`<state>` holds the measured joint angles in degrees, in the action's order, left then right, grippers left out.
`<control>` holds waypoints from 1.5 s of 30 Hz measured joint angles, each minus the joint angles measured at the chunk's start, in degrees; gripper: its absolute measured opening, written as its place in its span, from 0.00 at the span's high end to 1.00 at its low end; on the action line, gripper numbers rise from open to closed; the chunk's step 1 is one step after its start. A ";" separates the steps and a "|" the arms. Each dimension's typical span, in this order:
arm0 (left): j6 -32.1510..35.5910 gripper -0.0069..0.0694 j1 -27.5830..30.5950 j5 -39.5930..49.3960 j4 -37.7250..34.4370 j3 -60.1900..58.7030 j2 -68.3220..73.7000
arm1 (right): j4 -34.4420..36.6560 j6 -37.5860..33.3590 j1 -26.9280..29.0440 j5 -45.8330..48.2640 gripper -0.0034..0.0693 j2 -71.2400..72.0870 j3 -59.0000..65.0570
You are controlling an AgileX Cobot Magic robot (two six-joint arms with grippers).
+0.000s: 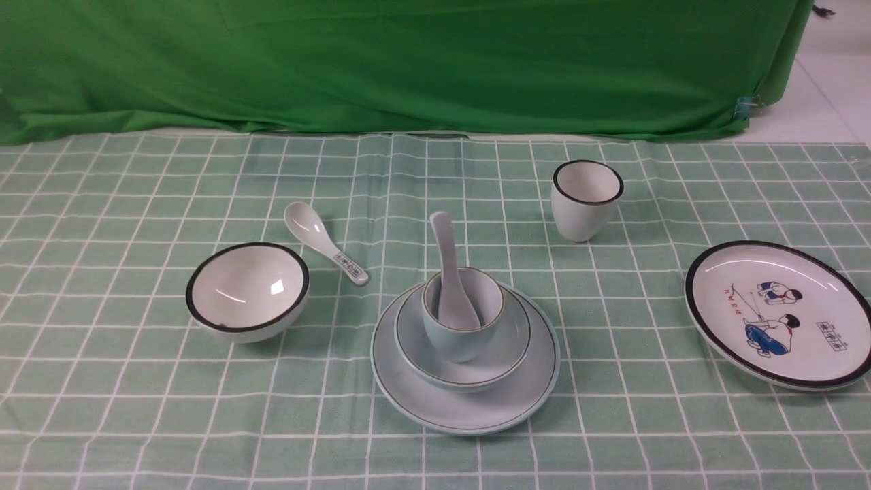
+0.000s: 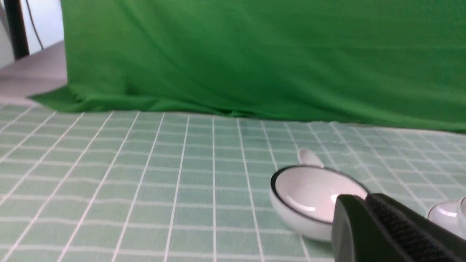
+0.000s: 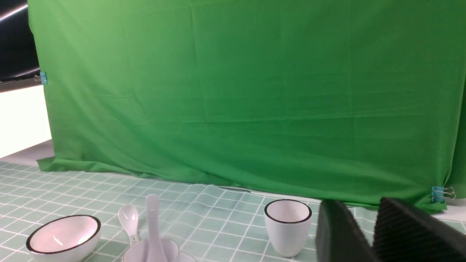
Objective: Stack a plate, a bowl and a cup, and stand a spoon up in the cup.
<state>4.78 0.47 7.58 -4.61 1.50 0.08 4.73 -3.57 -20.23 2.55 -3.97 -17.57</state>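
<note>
The pale blue-green plate (image 1: 469, 408) lies near the table's front centre. The bowl (image 1: 517, 340) sits on it and the cup (image 1: 456, 340) stands in the bowl. The plain white spoon (image 1: 446, 252) stands in the cup, handle up and leaning back. In the right wrist view the spoon (image 3: 153, 218) and the cup's rim (image 3: 134, 254) show at the lower edge. Neither gripper shows in the front view. My left gripper (image 2: 366, 198) has its fingers pressed together, empty, in front of the black-rimmed bowl. My right gripper (image 3: 358, 207) has its fingers apart, empty.
A white black-rimmed bowl (image 1: 248, 289) and a pattern-handled spoon (image 1: 326, 245) lie left of the stack. A white black-rimmed cup (image 1: 585, 201) stands behind it to the right. A cartoon plate (image 1: 779, 313) lies at the far right. A green backdrop (image 1: 408, 61) closes off the back.
</note>
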 joint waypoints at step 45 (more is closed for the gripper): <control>1.02 0.89 0.21 5.16 0.00 -1.86 0.00 | -0.84 -15.11 13.65 10.39 0.63 0.48 4.47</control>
<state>5.80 0.68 12.74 -4.61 -0.37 0.08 3.90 -18.68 -6.59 12.94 -3.49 -13.10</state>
